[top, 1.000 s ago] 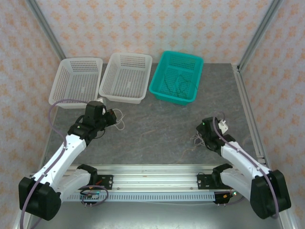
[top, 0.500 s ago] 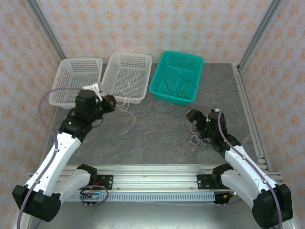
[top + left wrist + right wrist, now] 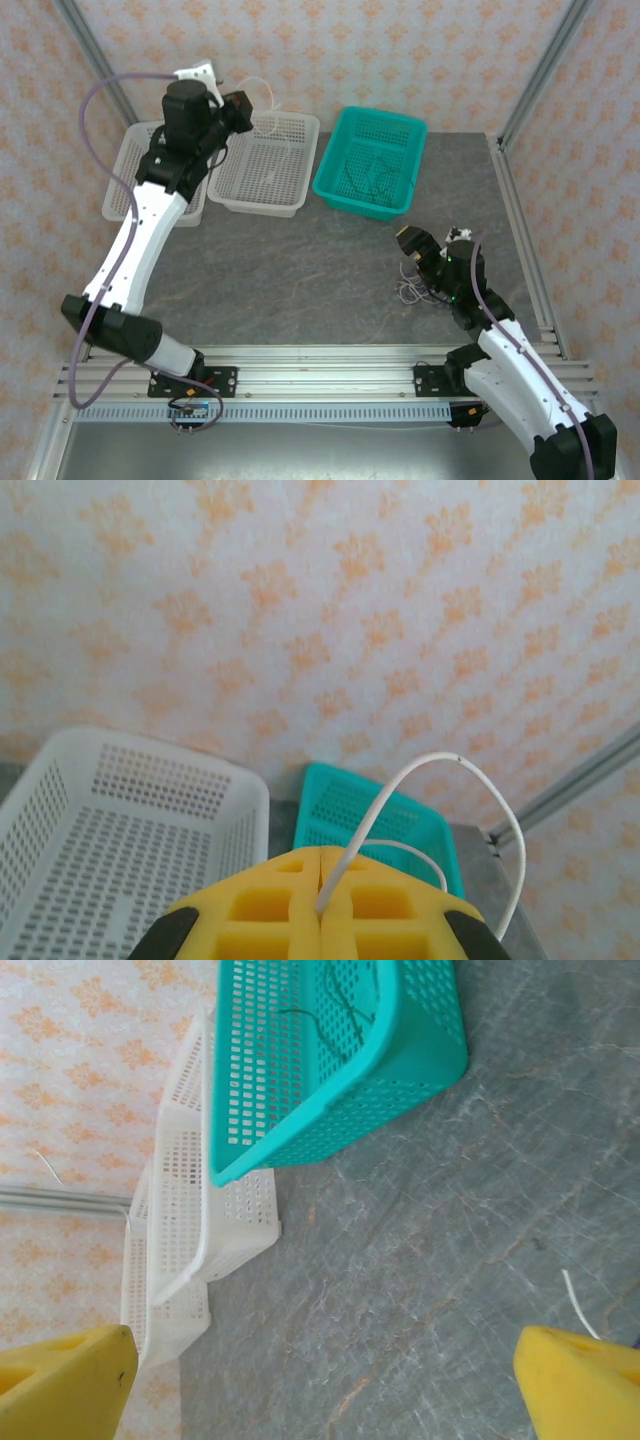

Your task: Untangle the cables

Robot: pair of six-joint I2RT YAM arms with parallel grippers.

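My left gripper [image 3: 240, 110] is raised high over the white baskets. Its yellow pads [image 3: 270, 905] are shut on a thin white cable [image 3: 420, 765], which arcs up and over to the right; the same white cable [image 3: 262, 90] loops beside the gripper in the top view. A small wispy bundle of white and purple cables [image 3: 410, 292] lies on the table right of centre. My right gripper [image 3: 408, 240] hovers well above and behind that bundle, open, with bare table between its fingers [image 3: 70, 1380]. A white wire end [image 3: 575, 1300] shows near its right finger. Green cables [image 3: 370, 175] lie in the teal basket.
Two white baskets [image 3: 262, 164] [image 3: 262, 200] stand side by side at the back left, with the teal basket [image 3: 335, 190] to their right. Metal frame posts rise at the back corners. A rail runs along the near edge.
My left arm has swung up and back from the table to above the white baskets, carrying the white cable with it. The right gripper has lifted off the bundle and turned markedly.
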